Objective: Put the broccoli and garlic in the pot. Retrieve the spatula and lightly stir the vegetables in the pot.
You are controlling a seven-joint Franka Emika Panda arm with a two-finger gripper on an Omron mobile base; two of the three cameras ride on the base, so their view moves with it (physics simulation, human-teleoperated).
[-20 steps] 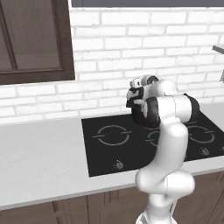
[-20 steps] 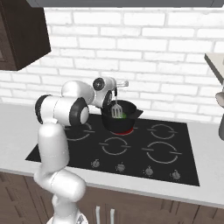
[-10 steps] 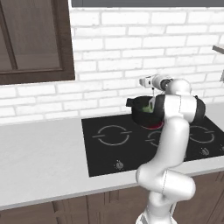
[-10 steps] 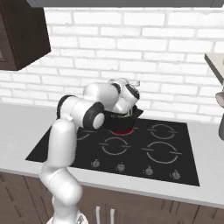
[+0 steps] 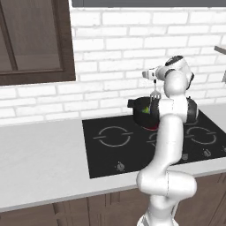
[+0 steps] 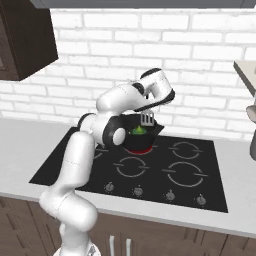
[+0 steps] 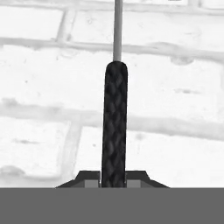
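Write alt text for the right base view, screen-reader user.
A white robot arm holds a spatula in its shut pincer, slotted head hanging just above a black pot on a black hob's back middle burner. Green broccoli sits in the pot; a white brick wall is behind.

The wall (image 5: 114,53) at the top of the frame is white brick with pale grey joints, and the cabinet (image 5: 33,39) in the upper left is dark brown wood. The hob (image 6: 145,170) in the middle is black with thin pale grey ring marks, the counter (image 5: 39,163) is light grey, and the pot (image 6: 141,136) is black with the bright green broccoli (image 6: 138,131) inside and a red glow under it. The spatula (image 7: 114,127) has a black woven-pattern grip, a pale grey shaft and a pale grey slotted head.
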